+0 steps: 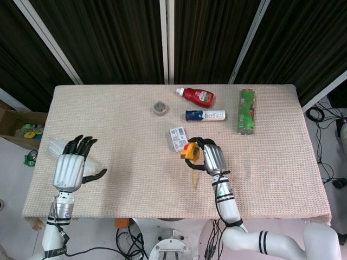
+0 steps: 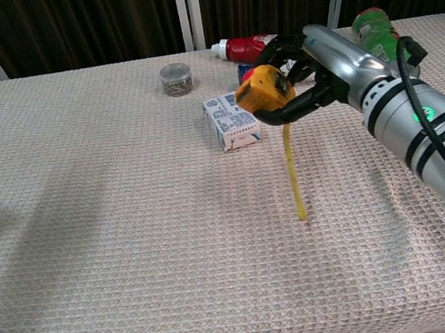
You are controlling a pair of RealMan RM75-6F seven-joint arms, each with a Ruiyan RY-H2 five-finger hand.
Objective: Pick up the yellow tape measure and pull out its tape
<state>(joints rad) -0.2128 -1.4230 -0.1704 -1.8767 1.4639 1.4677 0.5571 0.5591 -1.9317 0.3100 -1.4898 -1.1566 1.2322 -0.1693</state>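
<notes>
We hold the yellow tape measure [image 2: 264, 91] up over the table's [image 1: 135, 179] middle.

Our right hand [image 1: 212, 157] grips it, fingers [image 2: 301, 106] wrapped round its case, just beside the white box [image 2: 231, 120]; a length of yellow tape [image 2: 293, 173] hangs straight down from it; our left hand [image 1: 71, 168] holds nothing, its fingers spread apart, near the left edge by a clear plastic bottle [image 1: 56, 146]; a green can [image 1: 246, 110] and two bottles lie at the far side.
</notes>
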